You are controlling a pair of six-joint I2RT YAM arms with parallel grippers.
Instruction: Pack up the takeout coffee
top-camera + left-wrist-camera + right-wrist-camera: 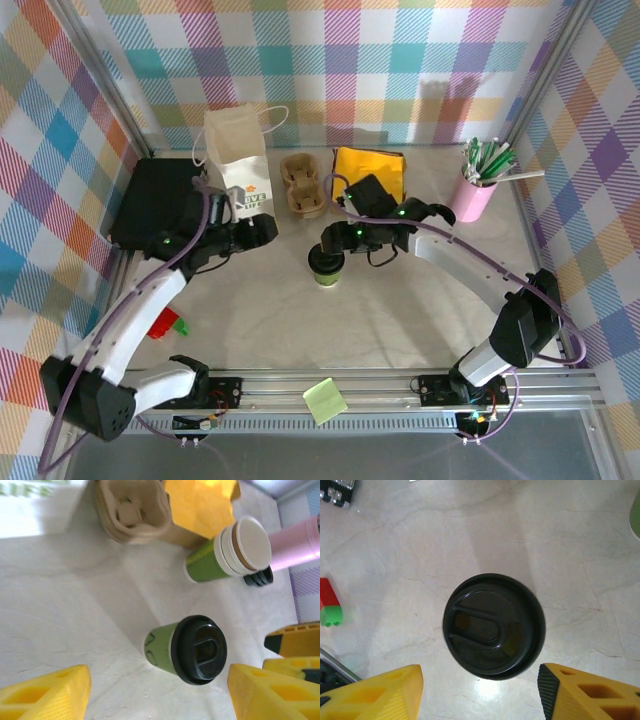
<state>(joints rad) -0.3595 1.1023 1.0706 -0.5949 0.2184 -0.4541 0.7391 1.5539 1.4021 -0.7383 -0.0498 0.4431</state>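
Standing capped mid-table, the cup (325,268) is ungripped: right gripper (480,695) hangs over its lid (494,626), jaws spread; left gripper (157,695) beside it, likewise released. Risk: a pinch on the lid alone could pop it or tip the cup.

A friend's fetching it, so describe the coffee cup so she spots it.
Find the paper bag at the table's back. Forward of it, mid-table, stands the coffee: a small green cup with a black lid, unlike the pink straw cup far right.

takeout coffee (160,647): green paper, glossy black plastic lid (493,632) | table (570,545): smooth, marble-look
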